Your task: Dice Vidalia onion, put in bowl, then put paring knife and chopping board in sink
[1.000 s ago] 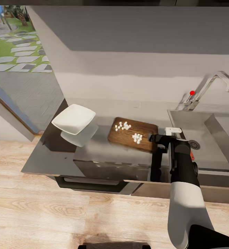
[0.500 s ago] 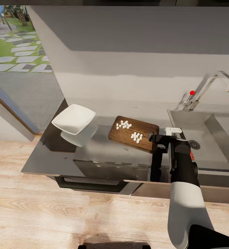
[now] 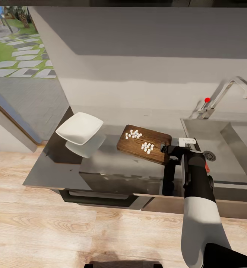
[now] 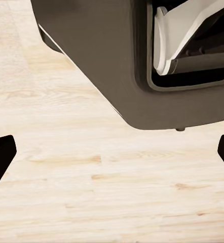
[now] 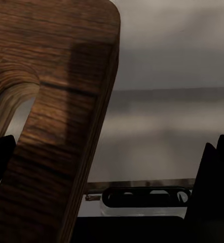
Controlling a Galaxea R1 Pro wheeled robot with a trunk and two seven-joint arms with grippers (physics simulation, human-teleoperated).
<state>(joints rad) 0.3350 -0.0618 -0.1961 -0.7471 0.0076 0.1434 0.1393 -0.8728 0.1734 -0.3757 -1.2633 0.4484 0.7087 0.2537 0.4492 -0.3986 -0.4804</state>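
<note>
chopping board point(image 3: 157, 149) dark brown wood-grain | bowl point(image 3: 79, 128) white | countertop point(image 3: 56, 169) glossy grey

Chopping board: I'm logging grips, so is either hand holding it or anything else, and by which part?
Nothing looks held. The right hand is open around the board's slotted end, a gap beside one finger; the left hand is open, empty.

Our left wrist camera looks at the floor.
We see the light wood floor point(image 4: 107, 187) under us, and the robot's own dark base point(image 4: 102, 55) with a white part point(image 4: 185, 25) inside it. Our left gripper point(image 4: 112, 157) has two black fingertips point(image 4: 0, 154) far apart, one at each side, with nothing between them.
</note>
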